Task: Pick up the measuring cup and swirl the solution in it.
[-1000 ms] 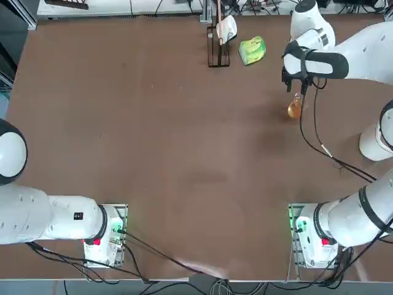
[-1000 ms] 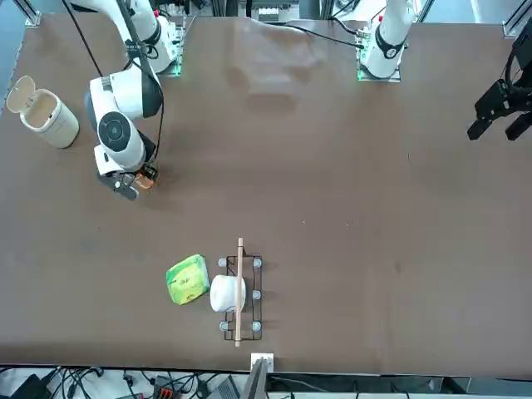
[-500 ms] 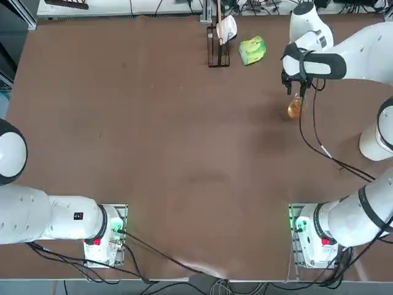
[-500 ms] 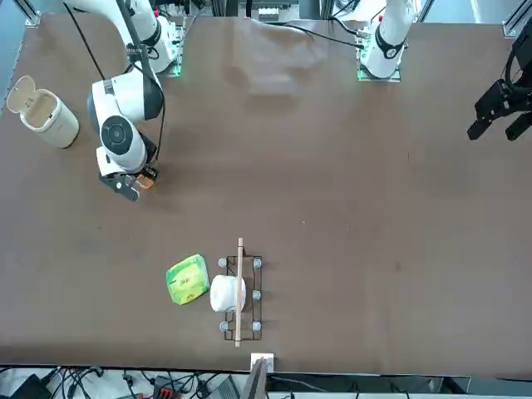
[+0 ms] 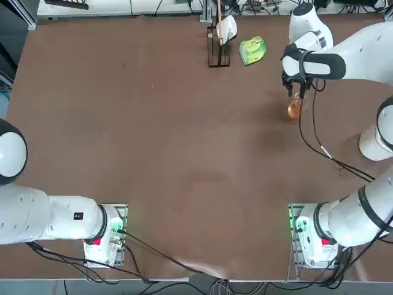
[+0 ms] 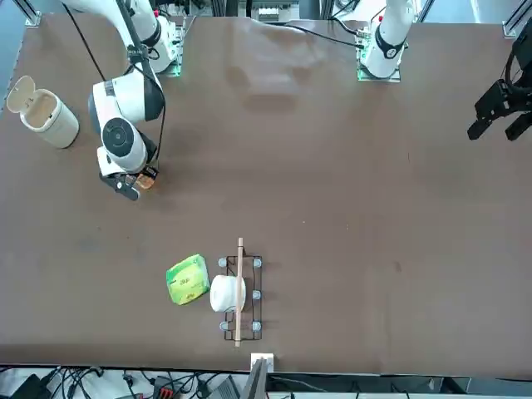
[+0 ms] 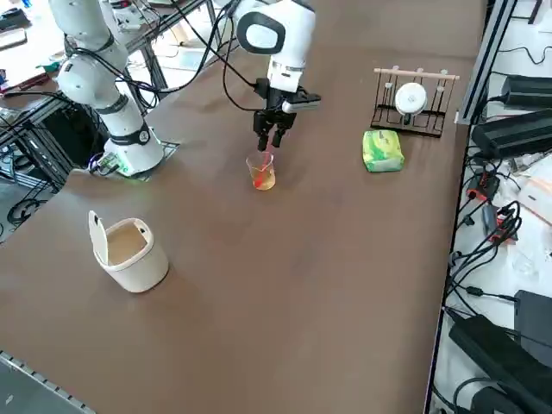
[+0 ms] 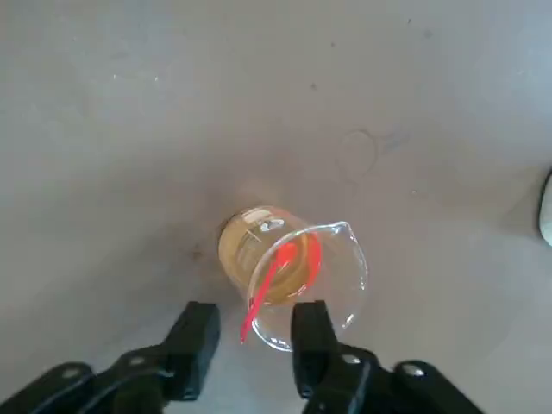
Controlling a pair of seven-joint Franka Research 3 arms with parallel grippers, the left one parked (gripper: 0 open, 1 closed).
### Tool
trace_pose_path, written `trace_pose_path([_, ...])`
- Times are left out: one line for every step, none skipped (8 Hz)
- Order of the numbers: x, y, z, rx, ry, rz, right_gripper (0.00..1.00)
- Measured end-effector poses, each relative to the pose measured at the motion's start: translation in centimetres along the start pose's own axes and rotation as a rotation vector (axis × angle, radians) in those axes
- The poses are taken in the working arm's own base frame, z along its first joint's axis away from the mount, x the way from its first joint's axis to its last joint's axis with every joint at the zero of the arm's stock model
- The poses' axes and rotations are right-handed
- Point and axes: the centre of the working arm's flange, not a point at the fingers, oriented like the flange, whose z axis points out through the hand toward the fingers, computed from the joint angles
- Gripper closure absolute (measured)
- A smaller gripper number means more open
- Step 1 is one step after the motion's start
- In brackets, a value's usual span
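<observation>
Over the counter (image 7: 328, 285), the right end effector (image 7: 269, 144) hung partly open at the upright measuring cup (image 7: 261, 176), apparently gripping nothing.
From the wrist, one finger overlapped the rim beside the red stick (image 8: 271, 280); the wall likely needed centring between the pads before a gentle squeeze, then small level circles to keep the solution (image 8: 241, 250) in. From above, a cable (image 5: 300, 123) hung alongside, worth watching; from the right side, the lidded bin (image 7: 143, 272) stood clear of a small swirl.
</observation>
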Motion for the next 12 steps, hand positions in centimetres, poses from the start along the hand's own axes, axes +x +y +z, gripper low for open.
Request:
trace_pose_path([0.0, 0.0, 0.0, -0.002, -0.002, 0.001, 0.56])
trace_pose_path([0.0, 0.0, 0.0, -0.004, -0.003, 0.001, 0.67])
trace_pose_path([0.0, 0.0, 0.1, -0.004, -0.004, 0.002, 0.74])
trace_pose_path([0.0, 0.0, 0.1, -0.004, -0.004, 0.002, 0.78])
trace_pose_path([0.0, 0.0, 0.0, -0.004, -0.004, 0.003, 0.97])
trace_pose_path([0.0, 0.0, -0.1, -0.003, -0.002, 0.004, 0.98])
trace_pose_path([0.2, 0.1, -0.4, -0.001, 0.001, 0.007, 0.98])
trace_pose_path([0.4, 0.3, -1.1, -0.002, 0.003, 0.013, 0.98])
trace_pose_path([0.8, 0.7, -2.3, 0.0, 0.008, 0.02, 0.98])
trace_pose_path([1.0, 1.2, -3.7, 0.005, 0.015, 0.018, 0.98])
trace_pose_path([0.9, 2.0, -5.1, 0.008, 0.021, 0.003, 0.98])
trace_pose_path([0.9, 2.9, -6.3, 0.013, 0.027, -0.017, 0.98])
